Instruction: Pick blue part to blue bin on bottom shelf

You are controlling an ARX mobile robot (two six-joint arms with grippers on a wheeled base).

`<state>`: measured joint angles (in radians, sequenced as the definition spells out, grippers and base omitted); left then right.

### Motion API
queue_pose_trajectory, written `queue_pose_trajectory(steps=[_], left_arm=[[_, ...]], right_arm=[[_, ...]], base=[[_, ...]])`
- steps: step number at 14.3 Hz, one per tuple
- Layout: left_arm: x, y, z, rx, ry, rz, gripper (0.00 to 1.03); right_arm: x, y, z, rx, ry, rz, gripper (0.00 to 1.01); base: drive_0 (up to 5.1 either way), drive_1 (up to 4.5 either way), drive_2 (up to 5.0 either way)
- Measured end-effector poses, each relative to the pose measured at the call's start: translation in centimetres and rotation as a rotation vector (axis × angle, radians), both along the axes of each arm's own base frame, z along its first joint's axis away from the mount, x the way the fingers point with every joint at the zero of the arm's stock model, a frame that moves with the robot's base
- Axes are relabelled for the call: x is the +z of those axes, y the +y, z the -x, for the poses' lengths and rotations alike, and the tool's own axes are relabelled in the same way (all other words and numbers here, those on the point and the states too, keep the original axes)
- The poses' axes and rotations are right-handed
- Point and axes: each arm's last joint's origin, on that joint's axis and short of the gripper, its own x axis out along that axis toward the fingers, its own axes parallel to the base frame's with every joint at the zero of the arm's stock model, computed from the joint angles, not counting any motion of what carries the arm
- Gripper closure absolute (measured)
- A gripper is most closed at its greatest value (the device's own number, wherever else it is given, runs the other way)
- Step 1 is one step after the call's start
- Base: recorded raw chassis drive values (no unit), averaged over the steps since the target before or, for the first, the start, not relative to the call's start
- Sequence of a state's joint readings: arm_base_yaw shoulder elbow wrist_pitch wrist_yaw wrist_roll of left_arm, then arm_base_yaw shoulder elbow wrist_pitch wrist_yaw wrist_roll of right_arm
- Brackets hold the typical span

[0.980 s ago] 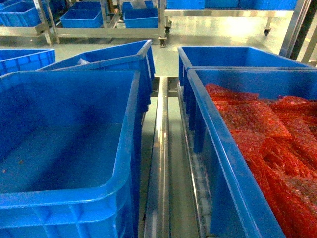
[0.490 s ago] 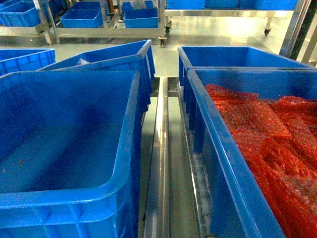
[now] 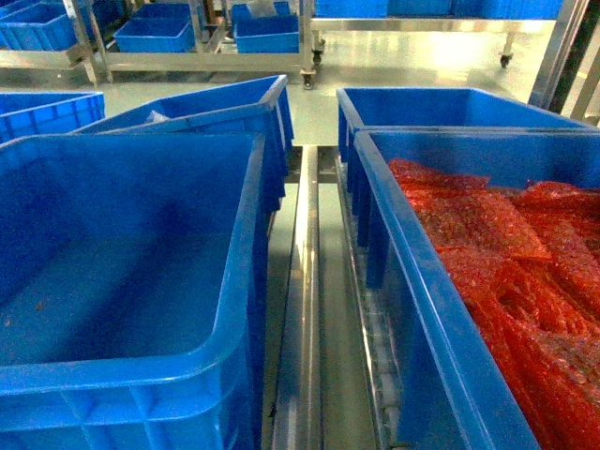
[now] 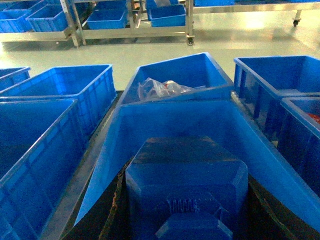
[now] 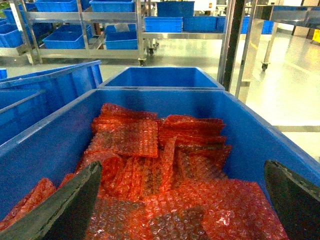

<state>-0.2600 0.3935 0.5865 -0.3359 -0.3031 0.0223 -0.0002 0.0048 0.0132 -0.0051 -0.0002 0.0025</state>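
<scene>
Warehouse floor, racks of crates behind | blue bin (image 4: 165,120) directly under my left gripper (image 4: 186,192), which carries a blue part (image 4: 186,175) for release | right gripper (image 5: 180,200) spread wide, idle over red bagged pieces (image 5: 165,170).

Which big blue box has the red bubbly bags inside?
The near right crate, holding red bubble-wrap bags. The near left bin looks empty.

Blue bin (image 3: 141,281) glossy plastic; divider rail (image 3: 305,300) shiny steel.
</scene>
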Motion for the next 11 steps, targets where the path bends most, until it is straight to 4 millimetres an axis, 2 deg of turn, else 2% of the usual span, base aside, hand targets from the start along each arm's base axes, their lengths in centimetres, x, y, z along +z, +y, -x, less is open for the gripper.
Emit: queue_pose_trajectory(steps=[11], left_arm=[[0.0, 0.0, 0.0, 0.0, 0.0, 0.0, 0.59]], right_arm=[[0.0, 0.0, 0.0, 0.0, 0.0, 0.0, 0.03]], base=[[0.0, 0.0, 0.0]])
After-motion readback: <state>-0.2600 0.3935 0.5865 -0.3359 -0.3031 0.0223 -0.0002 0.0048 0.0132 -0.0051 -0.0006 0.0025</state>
